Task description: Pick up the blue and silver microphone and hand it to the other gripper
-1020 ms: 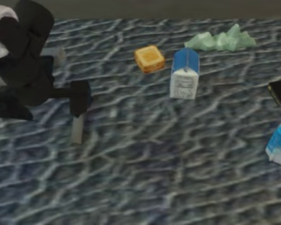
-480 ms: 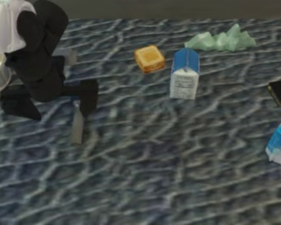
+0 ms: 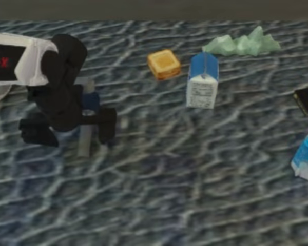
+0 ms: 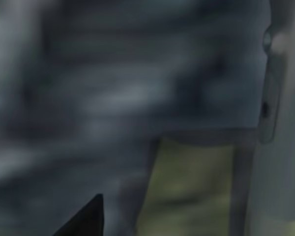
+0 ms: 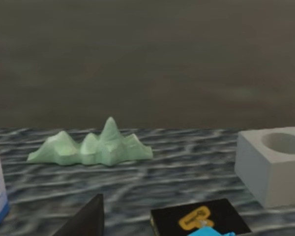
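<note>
**A:** Top view first: where was the left gripper (image 3: 68,128)?

**B:** At the left side of the table (image 3: 185,184), low over the blue and silver microphone (image 3: 86,123). Its two black fingers (image 3: 107,124) stood wide apart, one on each side of the microphone, with nothing clamped between them. The white forearm casing reached in from the left edge.

**A:** And the microphone itself?

**B:** It lay flat on the rippled blue surface, dark blue head toward the far edge, grey handle pointing toward the near edge. The black wrist covered part of the head. Whether either finger touched the handle, I could not tell.

**A:** Did the left wrist view help?

**B:** Hardly. It was a blur of grey-blue, with one black fingertip (image 4: 86,221) at the lower edge and a pale grey upright shape along one side.

**A:** The right arm?

**B:** Out of the top view. Its wrist camera showed only one dark fingertip (image 5: 88,219), so how wide that gripper stood could not be told. Beyond it were a green jagged lump (image 5: 91,147), a grey block with a round hollow (image 5: 273,164) and a black card with a yellow mark (image 5: 199,219).

**A:** Other things on the table?

**B:** An orange square block (image 3: 164,63) and a blue-and-white milk carton (image 3: 202,81), well apart from the microphone.
</note>
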Robot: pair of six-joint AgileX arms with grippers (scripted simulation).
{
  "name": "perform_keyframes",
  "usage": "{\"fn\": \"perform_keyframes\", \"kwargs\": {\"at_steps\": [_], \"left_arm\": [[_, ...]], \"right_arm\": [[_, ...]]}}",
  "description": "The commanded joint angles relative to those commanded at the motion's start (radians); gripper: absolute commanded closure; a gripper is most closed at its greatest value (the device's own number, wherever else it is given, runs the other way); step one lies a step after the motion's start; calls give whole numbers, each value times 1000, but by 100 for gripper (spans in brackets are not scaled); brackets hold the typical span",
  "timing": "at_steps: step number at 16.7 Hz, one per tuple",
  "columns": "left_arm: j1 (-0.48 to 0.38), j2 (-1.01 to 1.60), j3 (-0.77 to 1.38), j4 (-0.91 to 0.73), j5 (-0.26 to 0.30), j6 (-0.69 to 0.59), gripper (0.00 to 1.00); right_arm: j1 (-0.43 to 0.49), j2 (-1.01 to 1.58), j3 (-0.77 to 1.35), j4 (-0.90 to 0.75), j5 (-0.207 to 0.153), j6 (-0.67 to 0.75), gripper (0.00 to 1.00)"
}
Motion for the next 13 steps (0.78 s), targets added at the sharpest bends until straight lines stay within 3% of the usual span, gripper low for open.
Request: {"fn": "perform_keyframes", "kwargs": {"at_steps": [7,13], "left_arm": [[-5,58,-39,89,0,-4,0],[-5,58,-39,89,0,-4,45]], "right_arm": [[0,0,0,0,0,0,0],[0,0,0,0,0,0,0]]}}
